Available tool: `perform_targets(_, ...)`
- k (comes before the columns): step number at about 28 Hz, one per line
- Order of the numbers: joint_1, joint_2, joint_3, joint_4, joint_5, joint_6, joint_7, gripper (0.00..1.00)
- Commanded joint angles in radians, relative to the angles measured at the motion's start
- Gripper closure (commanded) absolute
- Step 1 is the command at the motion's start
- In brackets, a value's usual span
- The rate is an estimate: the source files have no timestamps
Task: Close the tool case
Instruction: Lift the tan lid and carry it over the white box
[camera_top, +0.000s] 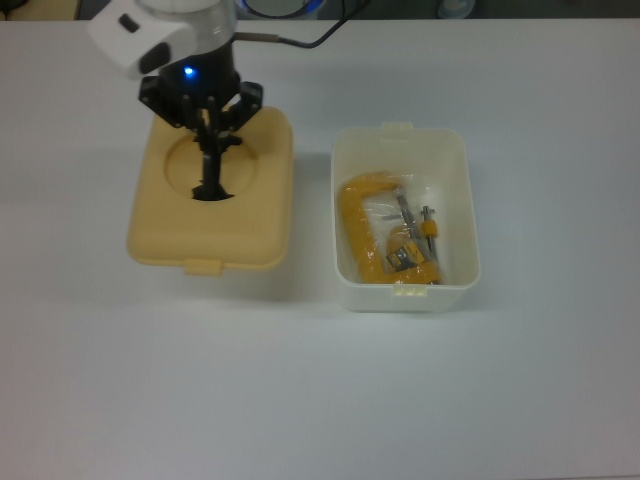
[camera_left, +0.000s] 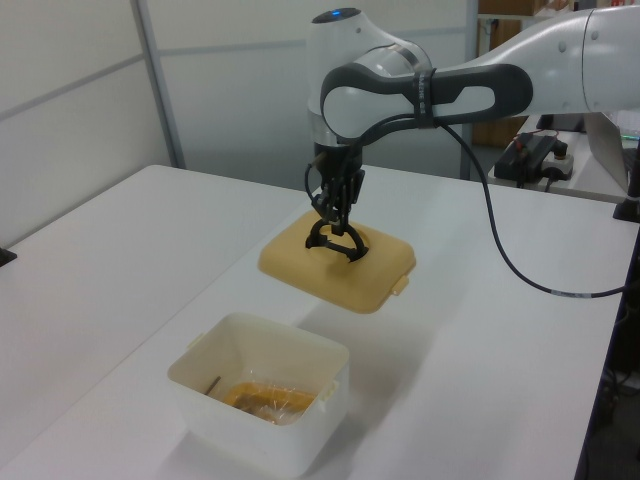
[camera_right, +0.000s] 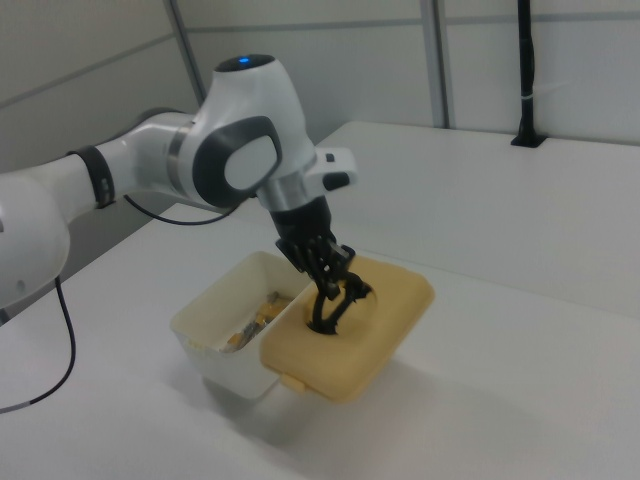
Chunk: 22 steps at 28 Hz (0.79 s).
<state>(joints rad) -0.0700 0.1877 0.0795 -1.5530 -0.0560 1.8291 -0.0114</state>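
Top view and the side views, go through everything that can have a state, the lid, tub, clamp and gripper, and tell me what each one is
Lid: lifted clear of the table, slightly tilted, hanging by its black handle, beside the tub.
Tub: open, resting on the table, uncovered.
Clamp: lying inside the tub in a clear bag.
Gripper: shut on the handle, carrying the lid.
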Motion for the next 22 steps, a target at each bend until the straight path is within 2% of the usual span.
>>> perform_targets(1,0.01,-0.011,0.043,0.025,0.01,-0.05,0.007,1.0)
perform_targets(14,0.016,0.015,0.221,0.048,-0.002,-0.044,0.149,1.0)
perform_targets(17,0.016,0.019,0.261,0.057,-0.021,-0.044,0.18,1.0)
perform_targets(22,0.018,0.033,0.304,0.062,-0.033,-0.042,0.223,1.0)
